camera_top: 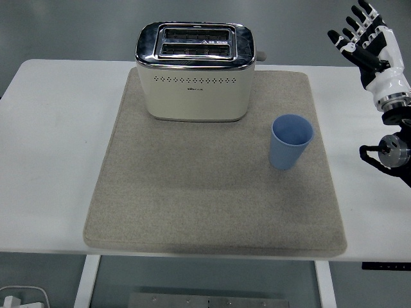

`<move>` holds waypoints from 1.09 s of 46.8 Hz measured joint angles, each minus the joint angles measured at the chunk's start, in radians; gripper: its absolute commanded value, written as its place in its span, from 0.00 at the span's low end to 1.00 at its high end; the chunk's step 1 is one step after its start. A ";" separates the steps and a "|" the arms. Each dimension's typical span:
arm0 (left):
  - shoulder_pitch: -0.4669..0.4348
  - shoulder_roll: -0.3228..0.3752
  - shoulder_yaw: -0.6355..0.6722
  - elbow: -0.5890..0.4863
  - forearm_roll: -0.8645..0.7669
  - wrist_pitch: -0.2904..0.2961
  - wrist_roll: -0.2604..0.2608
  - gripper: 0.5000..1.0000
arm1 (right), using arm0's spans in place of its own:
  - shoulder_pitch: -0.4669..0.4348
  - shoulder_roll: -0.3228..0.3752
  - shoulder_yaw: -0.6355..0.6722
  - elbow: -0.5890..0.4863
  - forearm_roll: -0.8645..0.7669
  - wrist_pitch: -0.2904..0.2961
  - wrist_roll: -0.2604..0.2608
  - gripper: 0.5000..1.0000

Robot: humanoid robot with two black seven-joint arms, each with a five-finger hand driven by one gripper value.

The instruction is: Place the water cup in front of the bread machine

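A light blue water cup (291, 141) stands upright and empty on the grey mat (212, 192), to the right of and slightly nearer than the cream and chrome bread machine (194, 72). The bread machine sits at the mat's far edge with its two slots facing up. My right hand (363, 38) is raised high at the right edge, well above and to the right of the cup, fingers spread and holding nothing. The left arm does not show.
The mat covers most of the white table (51, 147). Bare table strips run along the left and right of the mat. A white object (22, 296) lies on the floor at the bottom left.
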 measured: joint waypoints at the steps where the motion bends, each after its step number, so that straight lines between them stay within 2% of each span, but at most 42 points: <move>1: 0.000 0.000 0.000 0.000 0.000 0.000 0.000 1.00 | 0.000 -0.002 -0.004 0.000 0.000 0.000 0.000 0.89; 11: 0.000 0.000 0.000 0.000 0.000 0.000 0.000 1.00 | -0.005 -0.033 -0.049 0.008 -0.002 0.001 -0.028 0.89; 22: 0.000 0.000 0.000 0.000 0.000 0.000 0.000 1.00 | -0.006 -0.173 -0.164 0.112 -0.008 0.001 -0.029 0.89; 29: 0.000 0.000 0.000 0.000 0.000 0.000 0.000 1.00 | -0.009 -0.263 -0.221 0.140 -0.044 0.037 -0.022 0.88; 37: 0.000 0.000 0.000 0.001 0.000 0.000 0.000 1.00 | -0.053 -0.347 -0.249 0.148 -0.131 0.077 -0.011 0.88; 41: 0.000 0.000 0.000 0.001 0.000 0.000 0.000 1.00 | -0.090 -0.387 -0.249 0.176 -0.173 0.099 0.012 0.88; 51: 0.000 0.000 0.000 0.000 0.000 0.000 0.000 1.00 | -0.161 -0.436 -0.249 0.238 -0.327 0.101 0.016 0.88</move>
